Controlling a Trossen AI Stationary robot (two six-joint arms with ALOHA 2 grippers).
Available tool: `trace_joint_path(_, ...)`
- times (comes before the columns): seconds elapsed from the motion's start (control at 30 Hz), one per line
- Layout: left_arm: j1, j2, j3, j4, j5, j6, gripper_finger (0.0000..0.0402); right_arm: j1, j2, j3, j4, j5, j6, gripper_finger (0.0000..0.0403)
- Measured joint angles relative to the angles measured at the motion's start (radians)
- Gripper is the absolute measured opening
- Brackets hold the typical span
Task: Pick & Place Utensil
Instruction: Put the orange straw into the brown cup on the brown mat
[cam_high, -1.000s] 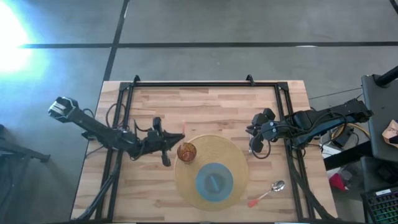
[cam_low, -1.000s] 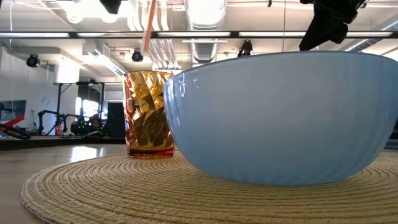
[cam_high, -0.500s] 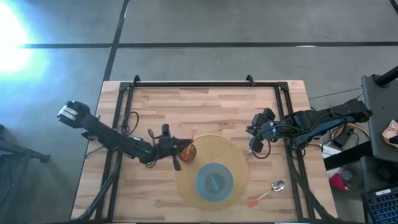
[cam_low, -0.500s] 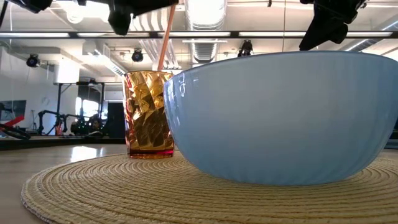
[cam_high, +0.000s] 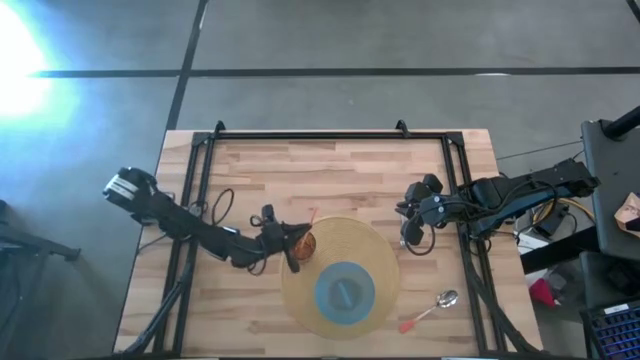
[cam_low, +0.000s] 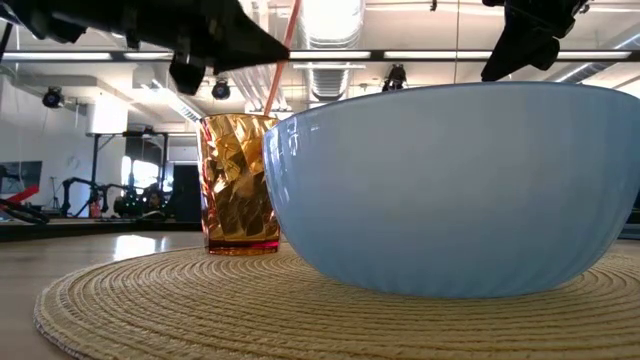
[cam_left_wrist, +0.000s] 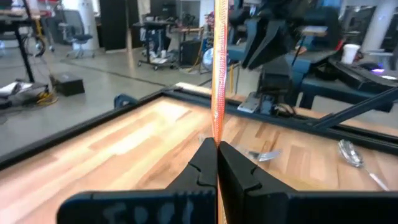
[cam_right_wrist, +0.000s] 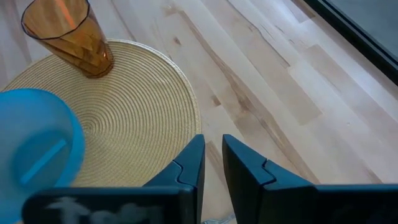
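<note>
Left gripper (cam_high: 291, 243) pinches an orange utensil (cam_low: 281, 50) upright, its lower end inside the amber cup (cam_high: 301, 243).
A tilted release could knock the light cup over on the mat (cam_high: 375, 243). One cup, one blue bowl (cam_high: 345, 290), one spoon (cam_high: 431, 310); right gripper (cam_high: 409, 240) waits, fingers slightly apart, empty.

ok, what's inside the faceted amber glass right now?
An orange straw, shut in the left gripper, dips into the amber glass. Its lower end can't be made out.
</note>
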Motion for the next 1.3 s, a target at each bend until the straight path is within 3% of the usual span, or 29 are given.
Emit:
trace_joint_path(0.33,0.0,0.082,-0.001,-0.004,-0.034,-0.08,0.0,0.0,0.0,0.0,0.0,0.0,0.007,0.0057)
trace_joint_path(0.7,-0.001,0.084,-0.001,-0.102,-0.037,-0.165,0.0,0.0,0.0,0.0,0.0,0.0,0.008,0.0052)
trace_joint_path(1.3,-0.001,0.082,-0.001,-0.107,-0.034,-0.179,0.0,0.0,0.0,0.0,0.0,0.0,0.008,0.0061)
